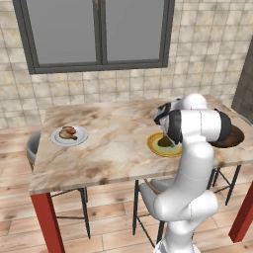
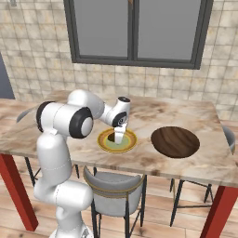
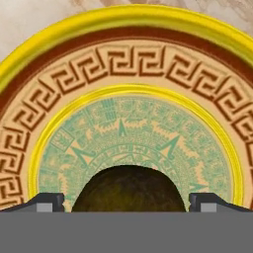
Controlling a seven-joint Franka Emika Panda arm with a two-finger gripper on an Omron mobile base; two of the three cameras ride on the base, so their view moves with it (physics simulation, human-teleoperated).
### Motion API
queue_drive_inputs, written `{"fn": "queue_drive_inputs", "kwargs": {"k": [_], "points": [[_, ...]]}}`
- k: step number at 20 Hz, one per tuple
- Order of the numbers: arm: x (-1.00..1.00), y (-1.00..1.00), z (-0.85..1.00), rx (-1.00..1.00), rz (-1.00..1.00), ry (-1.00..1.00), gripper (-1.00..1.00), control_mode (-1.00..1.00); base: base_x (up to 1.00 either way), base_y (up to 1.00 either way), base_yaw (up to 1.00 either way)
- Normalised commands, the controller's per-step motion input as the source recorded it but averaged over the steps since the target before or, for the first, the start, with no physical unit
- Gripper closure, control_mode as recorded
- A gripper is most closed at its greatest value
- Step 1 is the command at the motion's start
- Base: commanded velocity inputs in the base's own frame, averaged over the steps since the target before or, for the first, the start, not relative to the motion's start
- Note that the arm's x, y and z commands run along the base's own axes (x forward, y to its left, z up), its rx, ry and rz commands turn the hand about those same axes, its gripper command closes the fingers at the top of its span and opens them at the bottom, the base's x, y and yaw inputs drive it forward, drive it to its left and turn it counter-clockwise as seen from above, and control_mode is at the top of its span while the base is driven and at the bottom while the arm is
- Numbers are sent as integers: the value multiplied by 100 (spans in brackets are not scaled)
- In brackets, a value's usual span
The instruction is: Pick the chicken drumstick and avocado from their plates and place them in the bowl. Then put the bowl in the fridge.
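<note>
Low, open pincer [image 3: 126, 201] straddling avocado [image 3: 129, 190]

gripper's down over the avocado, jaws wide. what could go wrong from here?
1. The avocado is round; the tips sit wide on either side, so an off-centre close could squirt it across the yellow plate.
2. Pressing lower could shove the plate itself.
3. The bowl is beside the plate; a low carry could clip its rim.

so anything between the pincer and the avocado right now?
Nothing visible. In the hand view the open pincer has its tips on either side of the avocado, which sits on the yellow-rimmed plate. The right base view shows it low over that plate, with bare tabletop across to the bowl.
</note>
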Motion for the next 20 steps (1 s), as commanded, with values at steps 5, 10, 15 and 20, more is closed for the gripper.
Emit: {"fn": "queue_drive_inputs", "kwargs": {"k": [5, 10, 15, 20], "points": [[7, 3, -3, 7, 0, 0, -100, -100, 0, 0, 0], [0, 5, -8, 8, 0, 0, -100, -100, 0, 0, 0], [-2, 6, -14, 9, 0, 0, -100, -100, 0, 0, 0], [-6, 4, -18, 5, 0, -2, 100, -100, 0, 0, 0]]}}
